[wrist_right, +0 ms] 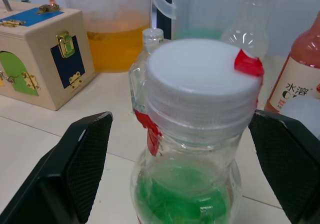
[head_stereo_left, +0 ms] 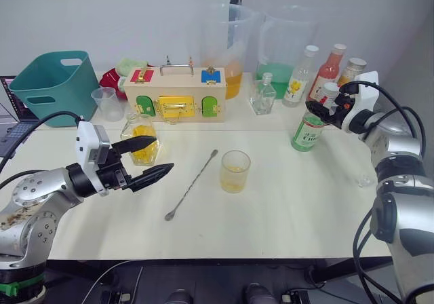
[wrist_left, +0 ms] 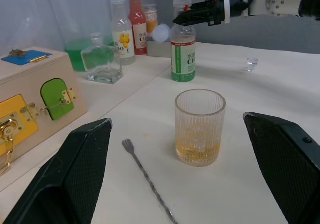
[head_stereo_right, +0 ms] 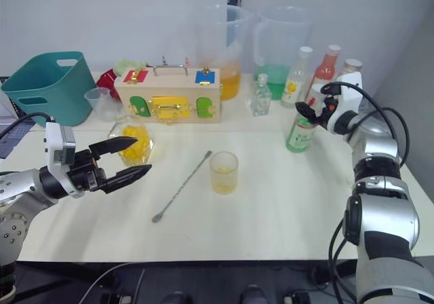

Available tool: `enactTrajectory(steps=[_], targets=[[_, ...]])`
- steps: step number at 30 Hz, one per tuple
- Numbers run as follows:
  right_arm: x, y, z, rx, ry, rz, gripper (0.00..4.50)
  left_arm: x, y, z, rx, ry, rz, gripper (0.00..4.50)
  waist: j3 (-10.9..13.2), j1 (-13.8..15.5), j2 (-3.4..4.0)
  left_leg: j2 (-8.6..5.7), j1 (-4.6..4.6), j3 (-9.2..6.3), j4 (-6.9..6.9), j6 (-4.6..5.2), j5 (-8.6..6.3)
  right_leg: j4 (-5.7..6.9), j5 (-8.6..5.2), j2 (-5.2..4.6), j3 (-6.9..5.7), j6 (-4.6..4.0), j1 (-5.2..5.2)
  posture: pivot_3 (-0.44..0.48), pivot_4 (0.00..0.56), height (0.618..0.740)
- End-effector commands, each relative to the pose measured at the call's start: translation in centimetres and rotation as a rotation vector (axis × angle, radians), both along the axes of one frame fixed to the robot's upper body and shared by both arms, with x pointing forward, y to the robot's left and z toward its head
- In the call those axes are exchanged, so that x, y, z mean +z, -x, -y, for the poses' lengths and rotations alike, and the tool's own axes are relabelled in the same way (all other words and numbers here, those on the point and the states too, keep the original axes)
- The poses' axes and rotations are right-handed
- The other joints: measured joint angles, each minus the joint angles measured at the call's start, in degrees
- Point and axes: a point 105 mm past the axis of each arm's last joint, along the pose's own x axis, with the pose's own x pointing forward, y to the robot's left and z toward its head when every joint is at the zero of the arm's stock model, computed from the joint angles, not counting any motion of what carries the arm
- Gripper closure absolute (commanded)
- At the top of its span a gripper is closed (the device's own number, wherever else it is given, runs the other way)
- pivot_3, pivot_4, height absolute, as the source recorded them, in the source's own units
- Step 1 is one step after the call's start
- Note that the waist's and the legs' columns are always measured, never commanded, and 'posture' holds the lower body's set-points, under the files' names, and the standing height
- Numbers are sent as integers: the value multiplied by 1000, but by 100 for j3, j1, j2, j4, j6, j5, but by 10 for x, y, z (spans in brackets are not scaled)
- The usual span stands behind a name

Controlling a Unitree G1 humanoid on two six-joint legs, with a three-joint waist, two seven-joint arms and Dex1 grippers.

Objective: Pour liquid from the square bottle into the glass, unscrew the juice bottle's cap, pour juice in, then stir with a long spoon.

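Right gripper (wrist_right: 177, 134) sits wide open astride the cap (wrist_right: 202, 81) of the juice bottle (head_stereo_left: 308, 129), right of centre, gripping nothing; I see the left gripper (head_stereo_left: 150, 159) open and empty at lower left. I judge an off-centre closure could tip the bottle toward the glass (head_stereo_left: 234, 171). Cream table (head_stereo_left: 285, 216), grey wall.
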Motion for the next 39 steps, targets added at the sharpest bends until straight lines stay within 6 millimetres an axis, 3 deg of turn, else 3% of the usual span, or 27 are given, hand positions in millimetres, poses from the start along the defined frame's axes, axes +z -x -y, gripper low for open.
enactTrajectory(steps=[1, 7, 9, 15, 17, 20, 28, 31, 37, 39], targets=[[14, 0, -2, 7, 6, 48, 876, 11, 6, -1, 4, -3, 44, 0, 0, -29, 0, 0, 1, 0, 0, 0, 0, 0, 0, 0, 0, 0, 1, 0, 150, 740], [17, 3, 0, 28, -21, 86, 2883, 7, 8, 1, 7, 10, 33, 0, 1, -87, 1, 0, 1, -1, -1, -1, 0, 2, 0, 0, 0, 0, 0, 0, 150, 740], [18, 4, 0, 29, -22, 98, 3242, 6, 8, 3, 2, 14, 28, 0, 4, -94, 6, 0, 1, -1, -3, -1, 0, 2, 0, 0, 1, -1, 0, 0, 150, 740], [32, 12, -3, 99, -24, 146, 3263, 6, 3, 10, -38, 18, 23, 0, 5, -92, 7, -1, 1, -1, -4, -2, 1, 2, 0, 0, 1, -1, 0, 0, 150, 740], [44, 25, -4, 174, -22, 165, 3263, 5, 1, 15, -75, 15, 14, 0, 8, -85, 14, -1, 1, -2, -5, -2, 1, 2, 0, 0, 0, -1, -1, 0, 150, 740], [45, 42, -12, 274, 6, 150, 3263, 4, -2, 21, -111, 18, 4, 0, 10, -66, 18, -2, -2, -1, -5, -2, 1, 2, 1, -2, 0, -1, -4, 0, 150, 740], [23, 141, -73, 590, 56, 45, 3264, -6, -10, 33, -204, 37, -59, 0, 8, -8, 22, -2, -6, -3, -8, -1, 1, 3, 0, -1, 0, 0, -6, 0, 150, 740], [13, 163, -96, 649, 88, -1, 3264, -10, -12, 38, -249, 33, -97, 0, 8, 19, 22, -1, -1, -4, -5, -1, 1, 4, 0, 1, -1, 0, -4, 0, 150, 740], [12, 190, -133, 743, 76, 19, 3264, -11, -9, 42, -321, 30, -139, 0, 8, 53, 21, 1, 8, -5, -4, -3, 3, 1, -1, 4, -3, 0, 9, 0, 150, 740], [8, 198, -155, 790, 55, 44, 3264, -11, -10, 44, -336, 22, -147, 0, 7, 52, 19, 1, 6, -7, -4, -3, 3, 1, -1, 4, -3, 0, 7, 0, 150, 740]])
